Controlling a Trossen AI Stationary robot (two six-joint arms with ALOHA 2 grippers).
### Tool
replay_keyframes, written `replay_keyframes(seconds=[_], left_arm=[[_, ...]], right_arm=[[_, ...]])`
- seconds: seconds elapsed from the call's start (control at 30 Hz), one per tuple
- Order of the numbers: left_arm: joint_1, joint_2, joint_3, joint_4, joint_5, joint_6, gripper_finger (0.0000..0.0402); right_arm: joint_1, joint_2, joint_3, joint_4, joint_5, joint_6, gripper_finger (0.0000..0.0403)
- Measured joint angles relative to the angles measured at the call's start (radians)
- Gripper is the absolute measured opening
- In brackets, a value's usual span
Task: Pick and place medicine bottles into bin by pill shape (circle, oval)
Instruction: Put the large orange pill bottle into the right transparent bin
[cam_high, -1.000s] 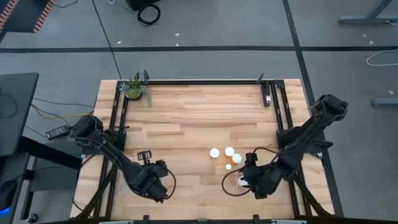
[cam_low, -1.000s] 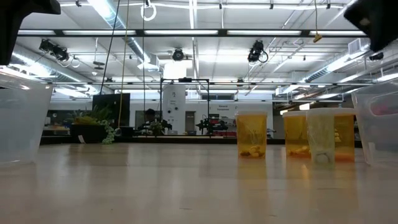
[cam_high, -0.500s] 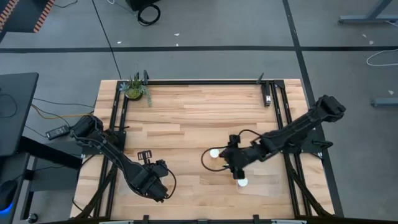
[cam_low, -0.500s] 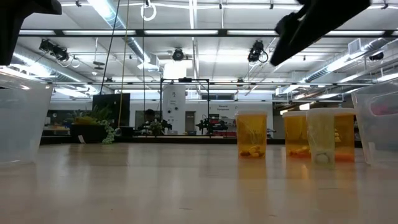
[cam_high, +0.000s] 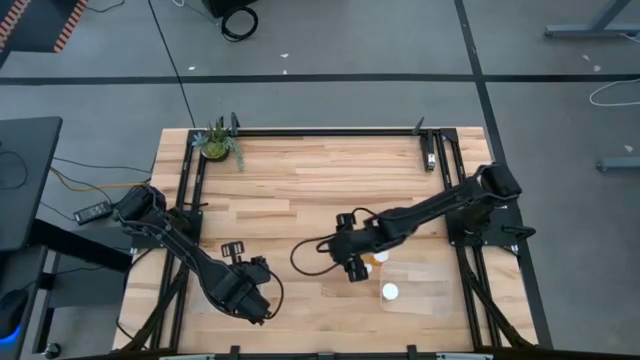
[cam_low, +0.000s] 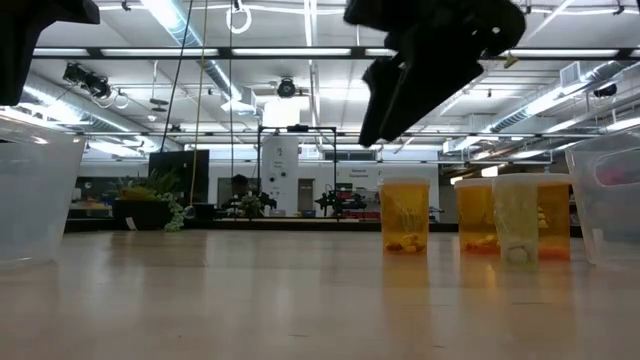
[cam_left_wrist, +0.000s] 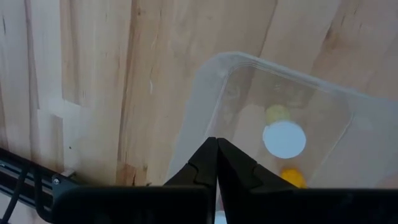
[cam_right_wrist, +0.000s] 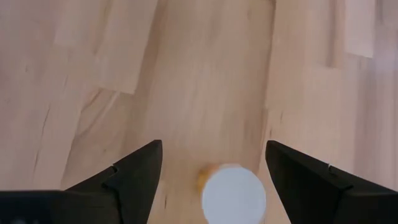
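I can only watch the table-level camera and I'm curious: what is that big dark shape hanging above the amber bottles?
Observer: That's the robot's right arm. From overhead, its right gripper is over mid-table.
Operator: Is it holding something?
Observer: No. Its wrist camera shows open fingers, with a white-capped amber bottle standing below between them, not gripped.
Operator: Is there another arm?
Observer: Yes. The left gripper, shut, hangs over a clear plastic bin with a second white-capped bottle inside.
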Motion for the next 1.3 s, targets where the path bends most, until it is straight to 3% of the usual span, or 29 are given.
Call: replay_keyframes(seconds=[0.13,0.57,0.97,1.17,1.3], left_arm=[[-0.001,0.000,0.000,0.000,0.000,0.002,0.0021],[-0.001,0.000,0.000,0.000,0.000,0.009,0.0015],[-0.001,0.000,0.000,0.001,0.000,0.009,0.0018],[-0.001,0.000,0.000,0.000,0.000,0.001,0.0016],[-0.001,0.000,0.000,0.000,0.000,0.001,0.0023]], right_arm=[[-0.047,0.047,0.017,-0.005,-0.070,-0.014,0.0294],[-0.073,0.085,0.017,-0.079,-0.108,-0.010,0.0292],[-0.073,0.085,-0.034,-0.065,-0.108,0.025,0.0214],[-0.060,0.069,-0.013,-0.121,-0.110,0.028,0.0227],[-0.008,-0.018,0.004,-0.155,-0.119,0.062,0.0236]])
